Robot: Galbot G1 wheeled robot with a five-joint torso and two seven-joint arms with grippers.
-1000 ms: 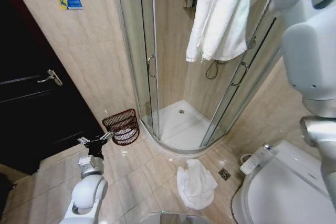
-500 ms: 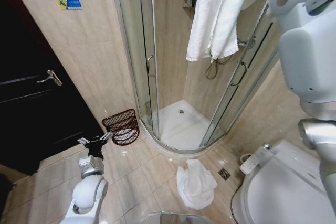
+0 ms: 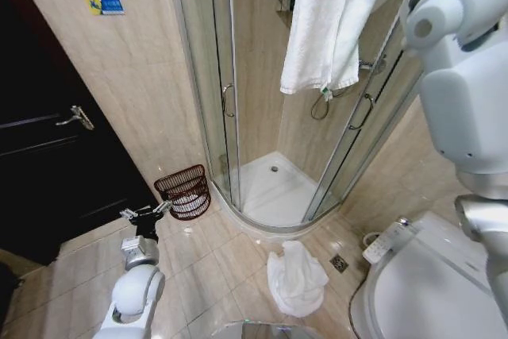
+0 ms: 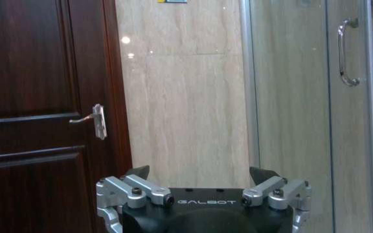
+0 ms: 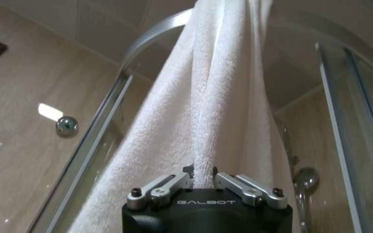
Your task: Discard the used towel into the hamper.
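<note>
From the head camera, the white towel (image 3: 333, 21) hangs high over the shower enclosure (image 3: 262, 117), far and to the right, with the right arm raised beside it at the right edge. The hamper (image 3: 184, 191) sits on the floor at the far left, tucked between the tiled wall and the curved shower base. The left gripper (image 3: 145, 215) hovers low, just near of the hamper, fingers spread and holding nothing. A second towel (image 3: 295, 278) lies crumpled on the near floor, with the toilet (image 3: 429, 283) at the near right. Risk here: the towel is long, and carrying it across could drag it over the shower door handle (image 3: 226, 101) or catch it on the top rail, tugging it out of the pinch. Open floor is narrow, hemmed in by the dark door (image 3: 48, 156) on the left, the shower curb and the toilet. Over to the left wrist camera: the left gripper (image 4: 201, 180) shows its fingers wide apart and empty, facing wall tile between the dark door (image 4: 37, 97) and the glass. Right wrist camera now: the right gripper (image 5: 203, 175) has its tips drawn together on a fold of the towel (image 5: 206, 97), a thin bite, so a slip looks possible if the cloth snags on the curved rail above.
</note>
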